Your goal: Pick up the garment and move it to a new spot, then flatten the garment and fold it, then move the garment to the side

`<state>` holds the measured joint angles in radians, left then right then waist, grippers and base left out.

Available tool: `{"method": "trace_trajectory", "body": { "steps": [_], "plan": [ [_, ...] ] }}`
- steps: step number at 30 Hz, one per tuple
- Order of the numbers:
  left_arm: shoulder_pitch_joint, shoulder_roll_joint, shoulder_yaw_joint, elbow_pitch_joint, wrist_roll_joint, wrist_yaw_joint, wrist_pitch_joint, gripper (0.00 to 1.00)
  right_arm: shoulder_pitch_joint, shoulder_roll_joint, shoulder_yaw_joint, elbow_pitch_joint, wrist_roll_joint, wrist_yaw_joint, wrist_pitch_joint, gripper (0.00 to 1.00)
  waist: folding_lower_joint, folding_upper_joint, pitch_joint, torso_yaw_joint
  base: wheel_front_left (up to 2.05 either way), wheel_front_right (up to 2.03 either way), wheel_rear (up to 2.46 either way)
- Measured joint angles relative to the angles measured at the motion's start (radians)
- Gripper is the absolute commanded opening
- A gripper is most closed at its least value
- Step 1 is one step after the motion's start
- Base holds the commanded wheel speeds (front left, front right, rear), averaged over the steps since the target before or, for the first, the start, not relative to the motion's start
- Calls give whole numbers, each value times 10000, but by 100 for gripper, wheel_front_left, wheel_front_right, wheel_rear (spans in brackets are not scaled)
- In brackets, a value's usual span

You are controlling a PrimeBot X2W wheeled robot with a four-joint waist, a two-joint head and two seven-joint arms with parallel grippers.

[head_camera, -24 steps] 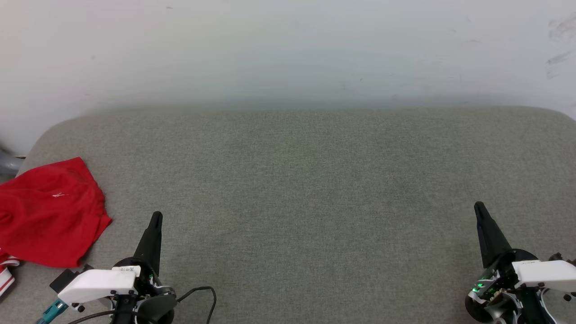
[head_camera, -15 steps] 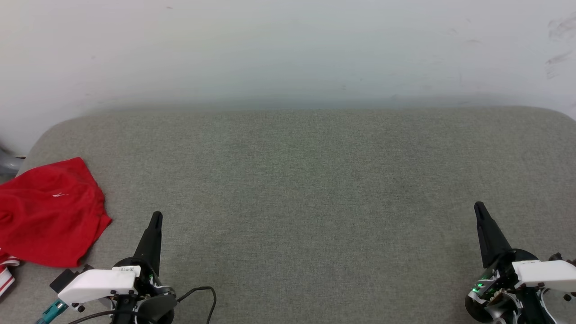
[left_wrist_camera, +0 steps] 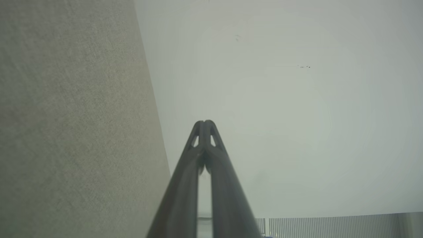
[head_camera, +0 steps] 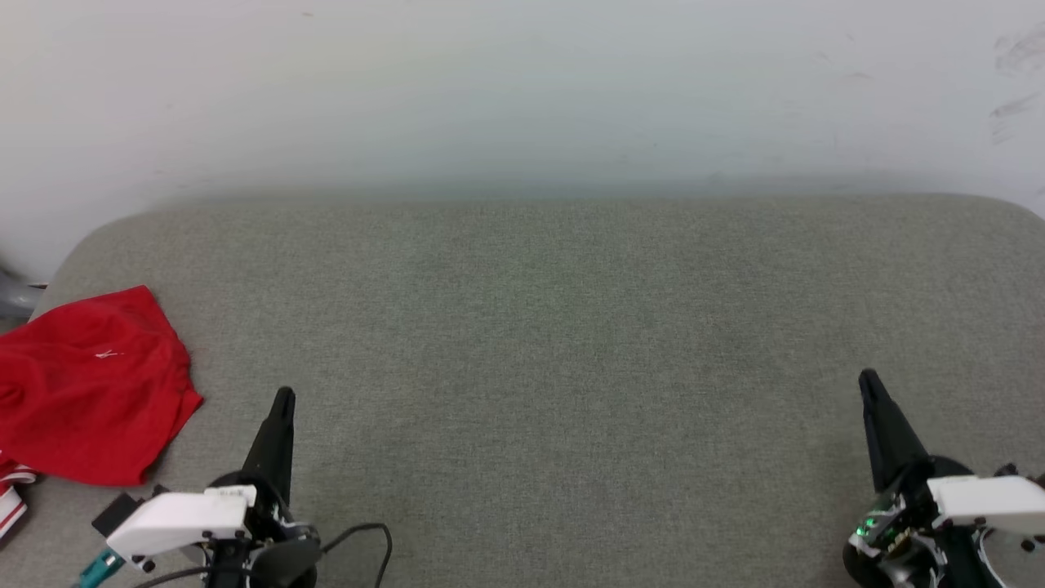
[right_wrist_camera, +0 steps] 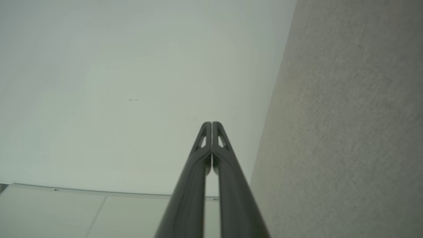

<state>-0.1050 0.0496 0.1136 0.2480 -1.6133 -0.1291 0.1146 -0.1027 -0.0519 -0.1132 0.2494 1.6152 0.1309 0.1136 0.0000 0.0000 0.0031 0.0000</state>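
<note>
left gripper (head_camera: 283,395) and right gripper (head_camera: 867,379) sit at about the same height as a moment ago; the garment (head_camera: 90,384) is unmoved.
the red garment lies crumpled at the left edge of the grey cushion (head_camera: 571,343), partly cut off by the head view's border. the left gripper is near it, not touching; the right gripper is well apart. both have their jaws pressed together, empty.
</note>
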Motion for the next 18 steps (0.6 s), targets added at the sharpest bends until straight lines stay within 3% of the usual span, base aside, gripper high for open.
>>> {"method": "trace_trajectory", "body": {
  "steps": [5,18],
  "plan": [
    [344,-52,-79,305,0,13,-50,100,370,19,40,286,0,-2,-46,100,0,0,2,-1,0,0,0],
    [325,-48,-717,-401,98,13,-669,100,368,0,491,-368,-274,-2,-627,100,0,0,26,-3,0,0,0]
  ]
}}
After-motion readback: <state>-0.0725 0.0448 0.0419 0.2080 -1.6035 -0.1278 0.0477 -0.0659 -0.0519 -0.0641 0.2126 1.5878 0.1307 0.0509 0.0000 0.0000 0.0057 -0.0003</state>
